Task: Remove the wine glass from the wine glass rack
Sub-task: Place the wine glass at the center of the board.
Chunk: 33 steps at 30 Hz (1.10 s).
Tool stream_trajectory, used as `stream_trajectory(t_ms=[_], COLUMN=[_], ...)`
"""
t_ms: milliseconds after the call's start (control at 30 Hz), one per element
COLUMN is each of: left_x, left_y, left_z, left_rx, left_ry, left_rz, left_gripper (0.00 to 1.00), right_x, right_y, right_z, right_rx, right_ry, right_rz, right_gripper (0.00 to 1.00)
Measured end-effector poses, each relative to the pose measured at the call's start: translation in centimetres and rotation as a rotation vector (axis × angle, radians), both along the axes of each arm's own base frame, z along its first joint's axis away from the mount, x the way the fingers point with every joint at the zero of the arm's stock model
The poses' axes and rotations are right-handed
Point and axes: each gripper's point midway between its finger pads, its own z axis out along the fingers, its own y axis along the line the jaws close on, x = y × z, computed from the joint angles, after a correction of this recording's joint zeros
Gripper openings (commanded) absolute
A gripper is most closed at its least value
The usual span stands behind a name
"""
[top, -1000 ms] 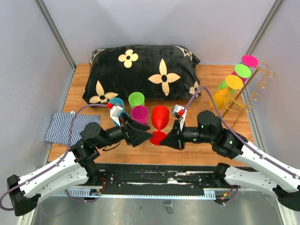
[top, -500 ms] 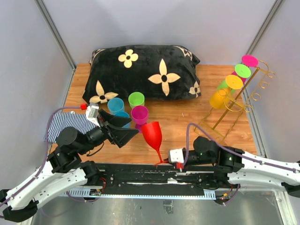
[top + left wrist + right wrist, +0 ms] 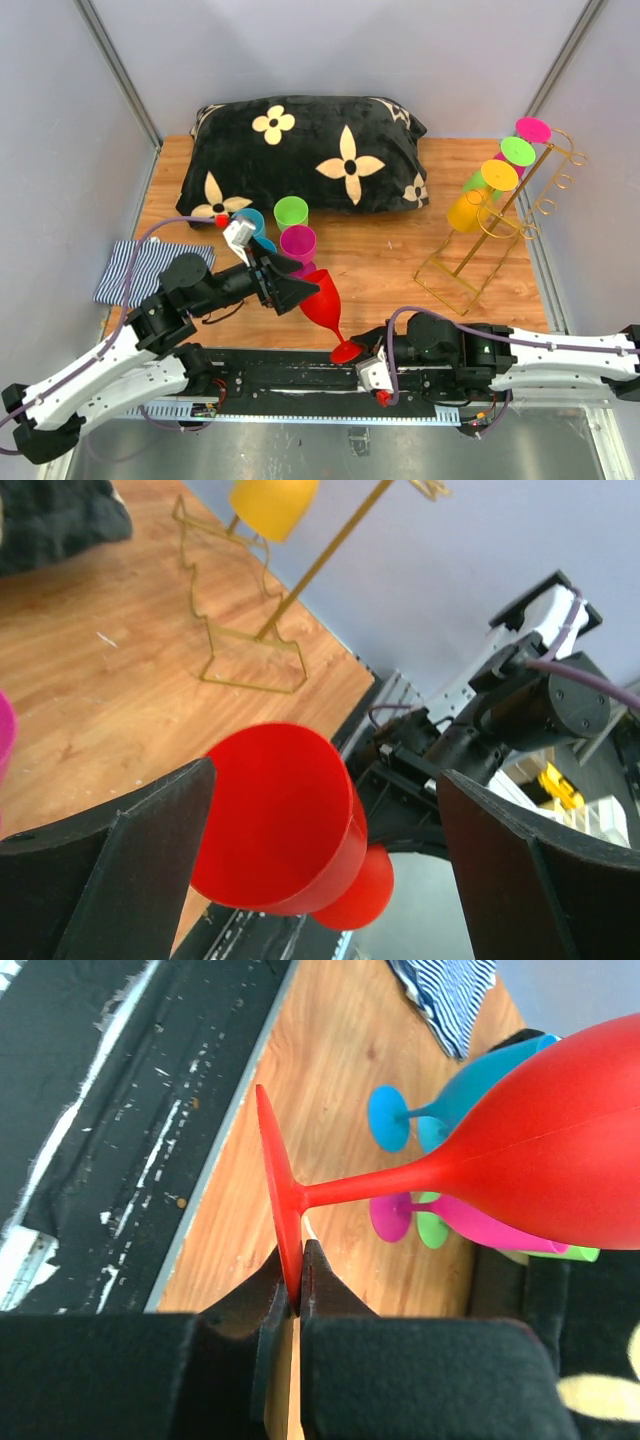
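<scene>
A red wine glass [image 3: 322,298] hangs tilted over the table's near edge, with its foot [image 3: 347,352] toward me. My right gripper [image 3: 366,366] is shut on the rim of that foot [image 3: 275,1175], shown in the right wrist view [image 3: 297,1295]. My left gripper [image 3: 298,291] is open, with its fingers on either side of the red bowl [image 3: 280,825] and a gap showing on the right. The gold wire wine glass rack [image 3: 478,252] stands at the right. It holds a yellow [image 3: 468,208], a green [image 3: 481,180] and a pink [image 3: 532,130] glass.
A black flowered pillow [image 3: 305,150] lies at the back. Blue [image 3: 249,222], green [image 3: 291,211] and magenta [image 3: 298,243] glasses stand left of centre, just behind my left gripper. A striped cloth [image 3: 140,268] lies at the left edge. Grey walls close in both sides.
My right gripper drew the red glass back to the near edge and tilted it over. My left gripper pulled away to the left, then came back around the bowl.
</scene>
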Motion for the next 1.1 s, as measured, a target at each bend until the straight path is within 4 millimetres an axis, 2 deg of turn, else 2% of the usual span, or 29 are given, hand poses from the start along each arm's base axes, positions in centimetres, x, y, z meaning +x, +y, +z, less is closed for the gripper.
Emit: stream_trajectory(t_ms=[167, 267, 500, 567, 700, 900, 967, 1033, 1100], left_x=[-0.7, -1.3, -3.0, -3.5, -4.5, -5.7, -6.1, -6.1, -6.1], left_y=[-2.4, -3.1, -3.3, -3.3, -3.1, -2.6, -2.6, -2.6, -2.5], left_z=[-1.7, -2.5, -2.0, -2.2, -2.7, -2.8, -2.9, -2.9, -3.0], left_rx=[0.07, 0.091, 0.081, 0.089, 0.11, 0.12, 0.123, 0.125, 0.127], left_ry=[0.038, 0.055, 0.032, 0.027, 0.019, 0.003, 0.004, 0.006, 0.009], left_rz=[-0.127, -0.182, -0.279, -0.308, -0.364, -0.42, -0.439, -0.441, -0.438], left_gripper=[0.73, 0.64, 0.42, 0.32, 0.24, 0.01, 0.01, 0.0, 0.0], right_x=[0.8, 1.0, 1.0, 0.9, 0.5, -0.2, -0.2, -0.2, -0.2], right_y=[-0.6, -0.8, -1.3, -1.4, -1.4, -1.3, -1.3, -1.4, -1.4], right_z=[0.3, 0.5, -0.1, -0.3, -0.6, -0.6, -0.6, -0.7, -0.7], right_rx=[0.031, 0.039, 0.01, -0.001, -0.009, -0.006, -0.01, -0.012, -0.013], right_ry=[-0.044, -0.051, -0.057, -0.056, -0.045, -0.034, -0.035, -0.036, -0.035], right_rz=[-0.029, -0.039, -0.04, -0.035, -0.01, 0.023, 0.023, 0.024, 0.022], right_gripper=[0.01, 0.01, 0.01, 0.01, 0.01, 0.01, 0.02, 0.11, 0.12])
